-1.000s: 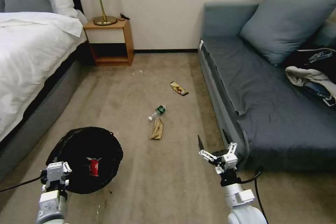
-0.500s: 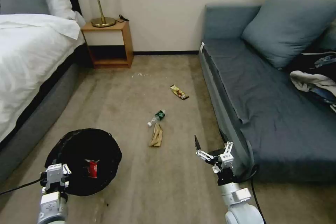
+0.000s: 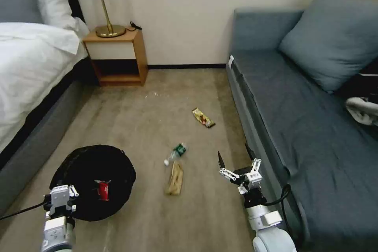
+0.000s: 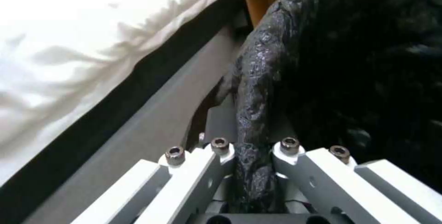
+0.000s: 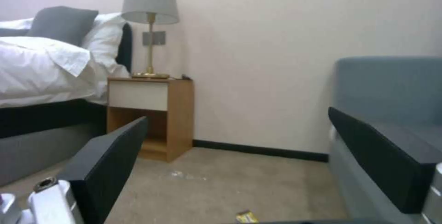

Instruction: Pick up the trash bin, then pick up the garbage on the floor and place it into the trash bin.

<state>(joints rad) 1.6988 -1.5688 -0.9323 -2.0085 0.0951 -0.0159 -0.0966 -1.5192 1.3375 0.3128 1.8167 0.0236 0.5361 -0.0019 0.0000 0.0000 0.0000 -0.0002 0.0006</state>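
The left gripper [image 3: 61,197] sits low at the robot's left, at the near edge of the trash bin [image 3: 78,173], and its jaws are closed on the bin's black plastic liner; in the left wrist view the liner's rim [image 4: 251,168] runs down between the two white fingers [image 4: 198,175], pinched there. The bin is beside the bed [image 3: 31,71], its mouth facing up, and a red-and-white snack packet [image 3: 103,189] lies inside it on the black bag. The right gripper [image 3: 236,161] is held out over the carpet [image 3: 149,118] just beside the front edge of the sofa [image 3: 299,126], with its two dark jaws spread wide and nothing between them; the right wrist view shows the two black pads [image 5: 110,162] far apart. On the floor between the two arms lie a brown paper bag [image 3: 175,178] and, just beyond it and nearly touching, a small clear bottle [image 3: 175,153] with a green label, lying on its side. Farther on, nearer the sofa, lies a yellow-brown candy wrapper [image 3: 203,117]. A wooden nightstand [image 3: 116,57] with a brass lamp [image 3: 103,4] stands against the far wall.
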